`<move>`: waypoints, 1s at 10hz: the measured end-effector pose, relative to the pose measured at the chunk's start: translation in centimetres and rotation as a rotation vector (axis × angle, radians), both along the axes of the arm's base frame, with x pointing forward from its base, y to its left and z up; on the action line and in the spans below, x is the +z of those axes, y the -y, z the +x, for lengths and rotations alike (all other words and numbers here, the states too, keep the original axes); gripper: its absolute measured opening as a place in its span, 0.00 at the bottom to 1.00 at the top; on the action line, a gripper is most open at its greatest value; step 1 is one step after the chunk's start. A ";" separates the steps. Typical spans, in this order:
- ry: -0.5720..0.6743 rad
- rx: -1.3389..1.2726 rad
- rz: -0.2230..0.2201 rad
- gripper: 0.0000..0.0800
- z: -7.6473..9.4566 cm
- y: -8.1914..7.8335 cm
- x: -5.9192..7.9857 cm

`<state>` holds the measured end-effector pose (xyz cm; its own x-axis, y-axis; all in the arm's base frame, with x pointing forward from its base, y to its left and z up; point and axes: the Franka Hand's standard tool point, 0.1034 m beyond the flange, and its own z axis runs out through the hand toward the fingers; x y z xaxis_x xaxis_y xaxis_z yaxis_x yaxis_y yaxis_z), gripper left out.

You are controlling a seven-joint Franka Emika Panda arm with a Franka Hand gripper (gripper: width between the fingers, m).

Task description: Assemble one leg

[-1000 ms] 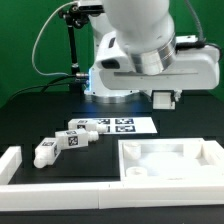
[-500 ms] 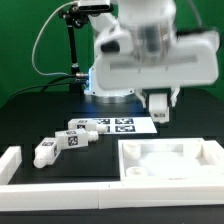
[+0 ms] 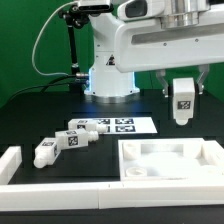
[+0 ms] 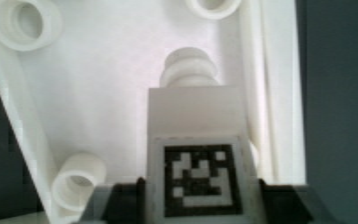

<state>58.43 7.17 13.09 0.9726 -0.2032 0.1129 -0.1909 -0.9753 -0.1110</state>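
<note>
Bright, even light bleaches the white tray (image 4: 51,110) beyond the fingers (image 4: 108,200) in the wrist view, where the leg (image 4: 197,120) between them looks soft and blurred. The exterior view is sharper, its black counter (image 3: 30,110) dark.

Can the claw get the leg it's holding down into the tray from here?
Probably yes. The claw holds the leg in open air above the tray, and nothing shows between them in either view.

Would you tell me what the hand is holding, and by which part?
The hand holds a leg by its tagged upper end; the lower end hangs free.
</note>
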 end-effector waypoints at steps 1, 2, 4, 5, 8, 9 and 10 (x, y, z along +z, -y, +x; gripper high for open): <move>0.075 -0.001 -0.008 0.36 0.3 -0.2 0.0; 0.165 0.004 -0.020 0.36 0.6 -0.4 -0.1; 0.310 0.031 -0.040 0.36 1.9 -1.9 -1.0; 0.402 0.055 -0.049 0.36 3.1 -3.2 -1.0; 0.448 0.079 -0.070 0.36 3.5 -3.4 -1.3; 0.448 0.083 -0.072 0.36 3.5 -3.4 -1.4; 0.446 0.096 -0.078 0.36 3.5 -3.3 -1.4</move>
<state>61.95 10.47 11.69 0.8395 -0.0893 0.5360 -0.0499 -0.9949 -0.0877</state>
